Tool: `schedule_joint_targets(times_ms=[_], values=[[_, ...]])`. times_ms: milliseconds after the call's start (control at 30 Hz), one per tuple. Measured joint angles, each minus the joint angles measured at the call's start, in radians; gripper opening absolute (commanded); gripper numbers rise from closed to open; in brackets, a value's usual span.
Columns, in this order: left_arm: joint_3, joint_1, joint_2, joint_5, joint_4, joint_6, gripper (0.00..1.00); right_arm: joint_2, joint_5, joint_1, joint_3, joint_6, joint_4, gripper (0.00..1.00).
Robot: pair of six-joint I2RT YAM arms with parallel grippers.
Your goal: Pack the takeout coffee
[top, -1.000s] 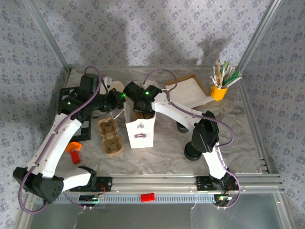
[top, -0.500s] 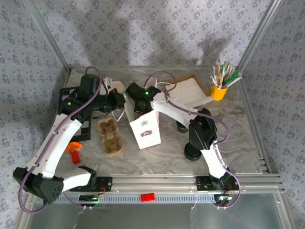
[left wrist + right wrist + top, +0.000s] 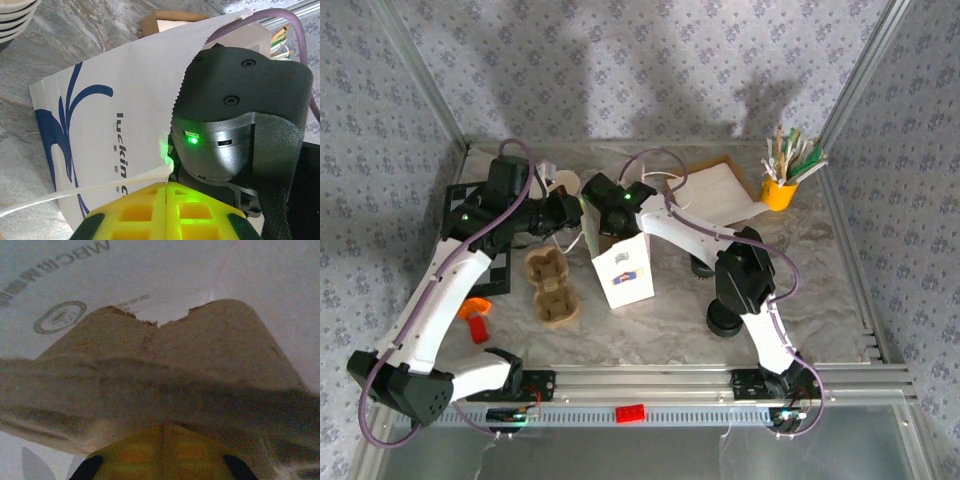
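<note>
Left gripper: at 10 o'clock of the bag in the top view; pads together, seemingly pinched on the thin white handle at their tips.

Empty carriers: brown, stacked on the table at 9 o'clock of the bag; apart from it; not part of the load.

Paper bag: white, blue swirl and lettering on one side, small logo on the front panel; standing near the table's middle; mouth upward, right arm's wrist plunged into it from 1 o'clock.

Takeout coffee: inside the bag, white printed wall close behind it in the right wrist view; brown pulp tray alone on show, rough and fibrous, raised centre ridge with a torn notch at 12 o'clock; cup and black lid hidden, so seating and tilt impossible to tell.

Right gripper: down in the bag; yellow pads together, apparently clamped on the tray's near ridge.

Step in hand, by judgement: lowering the loaded tray to the bag floor, bag steadied by its handle.

Next move, by judgement: tray level and settled flat before release; jaws then parted; right wrist drawn straight up without catching the bag's rim; handle held firm against lifting or tipping.
</note>
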Motion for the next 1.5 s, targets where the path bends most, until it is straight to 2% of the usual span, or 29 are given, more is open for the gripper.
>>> schedule_joint_targets(times_ms=[467, 767, 1500], values=[[-0.011, 0.001, -0.001, -0.034, 0.005, 0.003, 0.0, -0.01, -0.005, 0.01, -0.078, 0.0, 0.109, 0.0], [-0.011, 0.001, -0.002, -0.053, 0.004, 0.016, 0.0, -0.029, 0.01, 0.014, -0.047, -0.041, 0.042, 0.0], [-0.01, 0.001, -0.002, -0.105, -0.011, 0.037, 0.0, -0.034, 0.01, 0.029, -0.022, -0.109, 0.032, 0.0]])
